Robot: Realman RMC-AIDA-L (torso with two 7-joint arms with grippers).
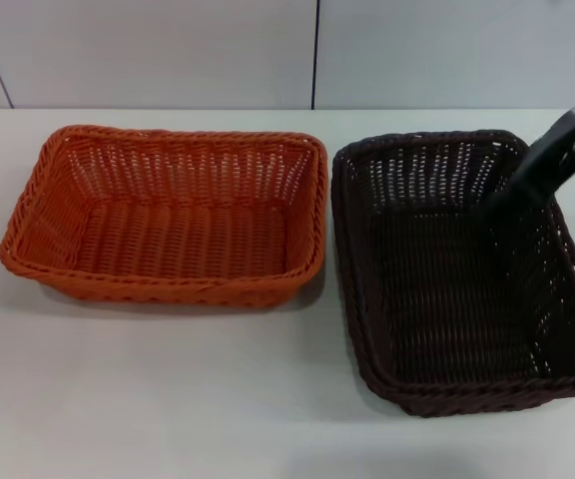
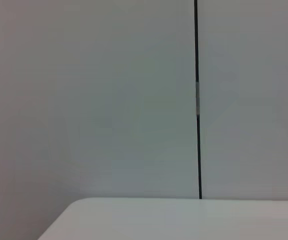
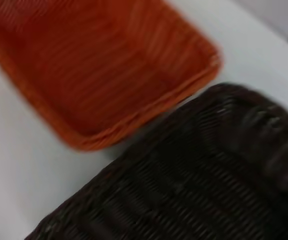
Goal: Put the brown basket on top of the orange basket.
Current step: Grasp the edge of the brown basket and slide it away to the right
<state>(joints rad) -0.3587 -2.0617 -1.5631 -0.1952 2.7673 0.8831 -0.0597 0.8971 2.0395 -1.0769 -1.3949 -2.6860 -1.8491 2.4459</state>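
The brown basket point(image 1: 462, 269) sits on the white bench point(image 1: 168, 399) at about 4 o'clock, just beside the orange basket point(image 1: 168, 215) at 10 o'clock. The right gripper point(image 1: 527, 180) reaches over its far right rim at 2 o'clock (I cannot tell if it is open or closed). A bad hold could make the basket tip, slip, or bump its orange neighbour. The left gripper is not seen.

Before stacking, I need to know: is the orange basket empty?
Empty. The orange basket shows only bare woven floor in the head view; the right wrist view shows the same.
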